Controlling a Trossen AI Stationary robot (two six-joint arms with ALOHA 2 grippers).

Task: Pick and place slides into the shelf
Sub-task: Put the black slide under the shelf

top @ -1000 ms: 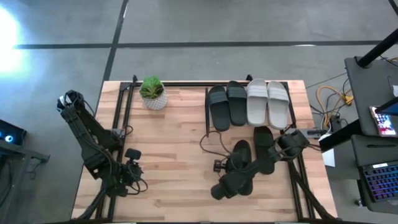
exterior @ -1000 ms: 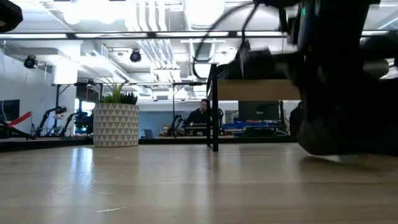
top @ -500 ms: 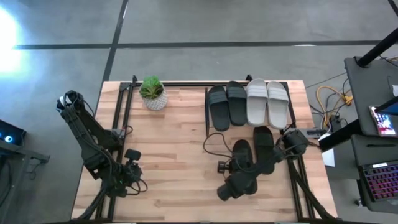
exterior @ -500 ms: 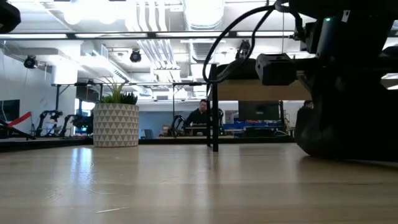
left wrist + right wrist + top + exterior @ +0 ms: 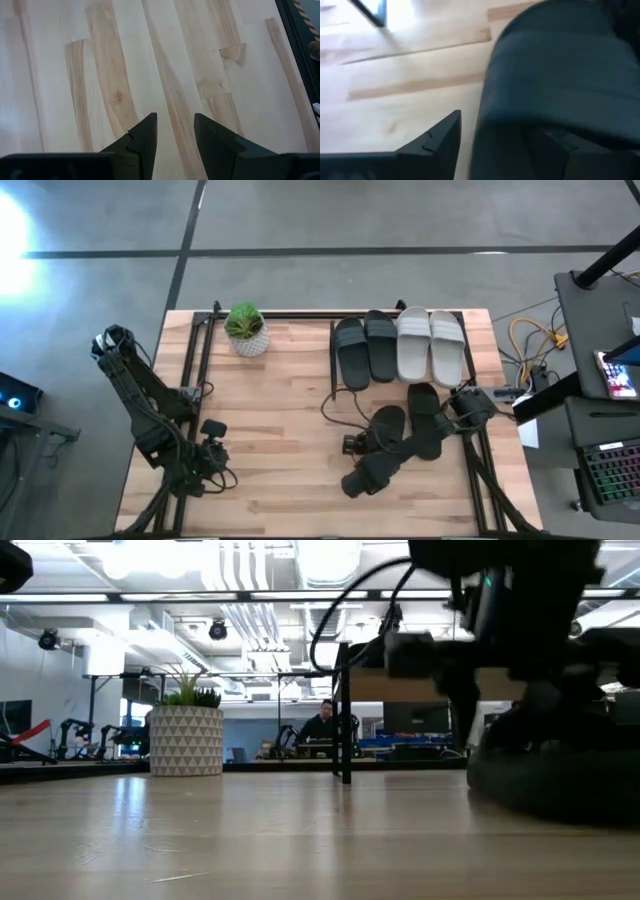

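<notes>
The right gripper (image 5: 372, 442) straddles the near black slide (image 5: 388, 423) — one finger (image 5: 437, 140) outside its edge, jaws apart, not yet clamped. Its long axis runs ahead toward the shelf (image 5: 350, 318) — left gripper (image 5: 173, 135), slightly parted, waits well apart.
</notes>
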